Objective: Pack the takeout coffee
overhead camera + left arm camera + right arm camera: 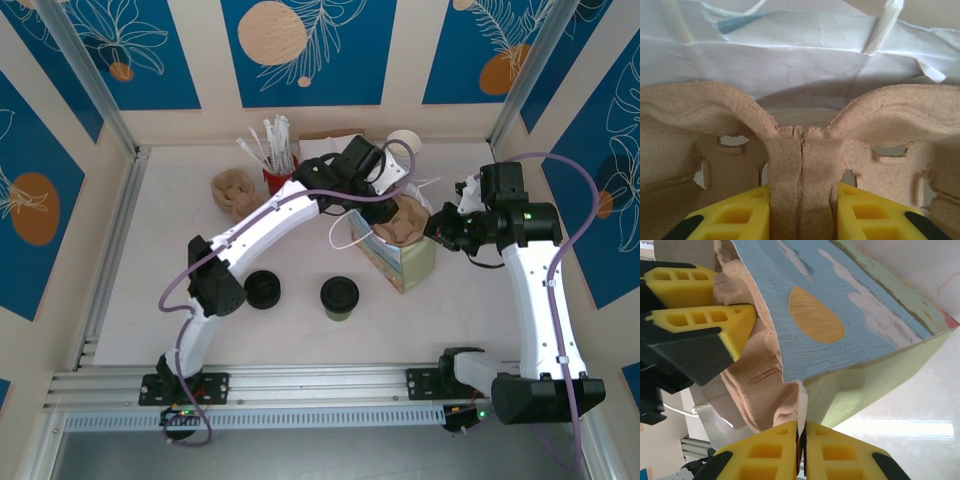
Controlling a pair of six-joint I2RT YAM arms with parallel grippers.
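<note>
The pulp carrier [800,150] is plugging the mouth of the paper bag [865,385]. The left gripper [801,212] is clamping its ridge and the right gripper [801,450] is pinching the bag's rim, both crowding that opening. The left arm [270,222] is arching over the desk's [150,255] middle. Open desk is lying around the takeout coffee [339,297] and left of the black lid disc [263,289].

A pale green paper bag [412,265] stands open on the white table [150,260], a pulp carrier [403,222] in its mouth. At back left lies a second carrier [234,192], beside a red holder [275,178] of straws. Nearer the front sits a low black lid disc [262,289].
</note>
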